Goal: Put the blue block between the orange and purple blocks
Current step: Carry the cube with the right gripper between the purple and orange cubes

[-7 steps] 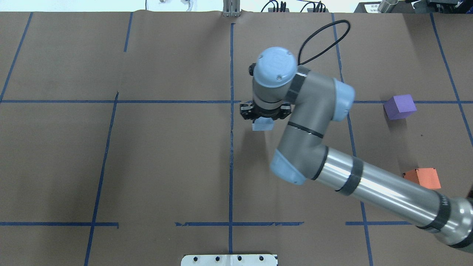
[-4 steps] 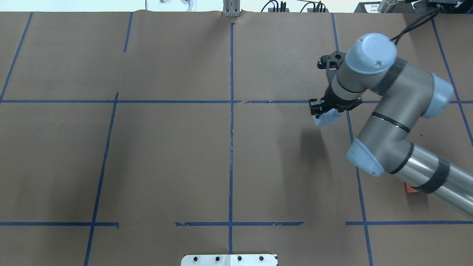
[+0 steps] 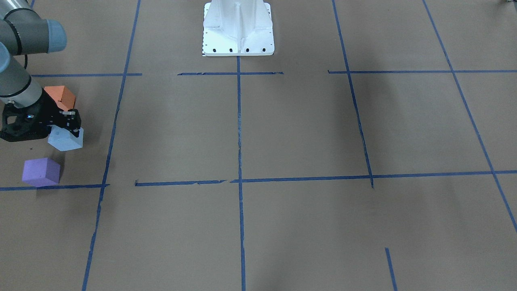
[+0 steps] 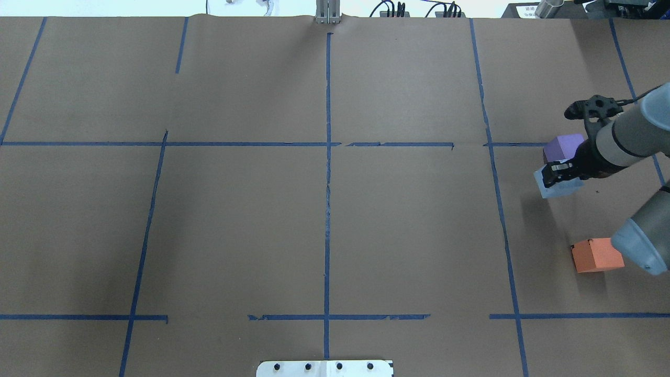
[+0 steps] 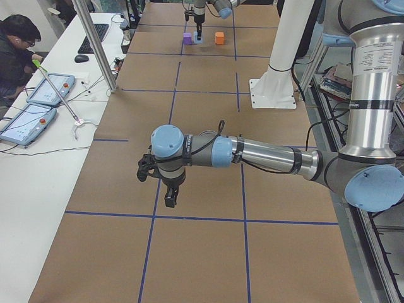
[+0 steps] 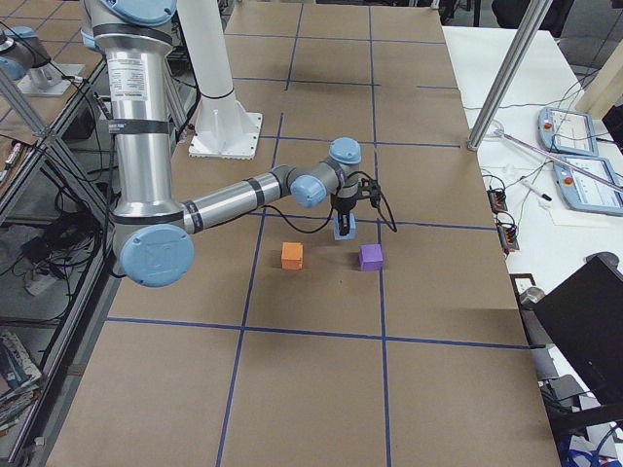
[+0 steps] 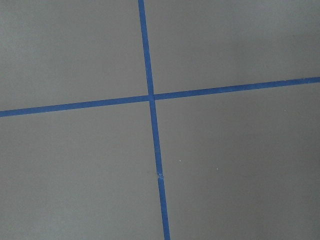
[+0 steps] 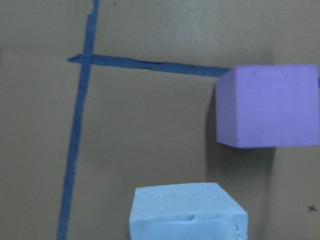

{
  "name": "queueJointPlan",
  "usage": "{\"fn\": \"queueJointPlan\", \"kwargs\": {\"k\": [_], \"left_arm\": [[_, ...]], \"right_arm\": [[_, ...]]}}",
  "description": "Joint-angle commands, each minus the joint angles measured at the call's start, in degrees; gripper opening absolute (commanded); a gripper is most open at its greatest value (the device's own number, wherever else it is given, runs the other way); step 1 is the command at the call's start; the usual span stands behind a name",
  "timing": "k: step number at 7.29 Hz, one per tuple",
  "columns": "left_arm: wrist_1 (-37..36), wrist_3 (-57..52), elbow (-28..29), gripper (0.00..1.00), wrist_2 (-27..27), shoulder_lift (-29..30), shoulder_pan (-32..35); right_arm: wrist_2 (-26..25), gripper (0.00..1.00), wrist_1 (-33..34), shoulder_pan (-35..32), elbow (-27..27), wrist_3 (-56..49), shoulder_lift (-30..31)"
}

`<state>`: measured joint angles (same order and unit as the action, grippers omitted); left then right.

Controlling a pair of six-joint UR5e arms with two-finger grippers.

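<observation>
Clamping the blue block [image 4: 556, 189], right end effector [image 4: 560, 174].

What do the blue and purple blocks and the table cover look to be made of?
Blue block: probably foam, matte; its face shows a pressed crease and a crumbly corner. Purple block: probably the same foam, matte, with soft edges. Table cover: looks like brown paper, matte, its far edge slightly wavy.

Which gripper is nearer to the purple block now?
Right. The right gripper holds the blue block beside the purple block; the left gripper hangs far along the table.
</observation>
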<state>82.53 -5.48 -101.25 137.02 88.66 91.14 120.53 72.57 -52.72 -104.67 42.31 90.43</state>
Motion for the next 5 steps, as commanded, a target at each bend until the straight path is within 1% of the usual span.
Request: {"fn": "queueJointPlan", "kwargs": {"k": [1,2,3,4,5], "left_arm": [[0.0,0.0,-0.2,1.0,0.0,0.1,0.0],[0.0,0.0,-0.4,1.0,0.0,0.1,0.0],[0.0,0.0,-0.4,1.0,0.0,0.1,0.0],[0.0,0.0,-0.5,1.0,0.0,0.0,0.0],[0.0,0.0,-0.9,1.0,-0.1,-0.1,0.0]], "right_arm": [[0.4,0.2,-5.6,-0.5,1.5,0.1,5.5],[0.4,0.49,-8.1,-0.4,4.1,0.1,5.5],[0.4,0.9,-13.1,-0.3,7.0,-0.3,5.3],[0.7,1.0,-15.8,-0.3,8.1,0.2,5.3],[0.8,1.0,-15.4,-0.5,7.6,0.2,4.7]]}}
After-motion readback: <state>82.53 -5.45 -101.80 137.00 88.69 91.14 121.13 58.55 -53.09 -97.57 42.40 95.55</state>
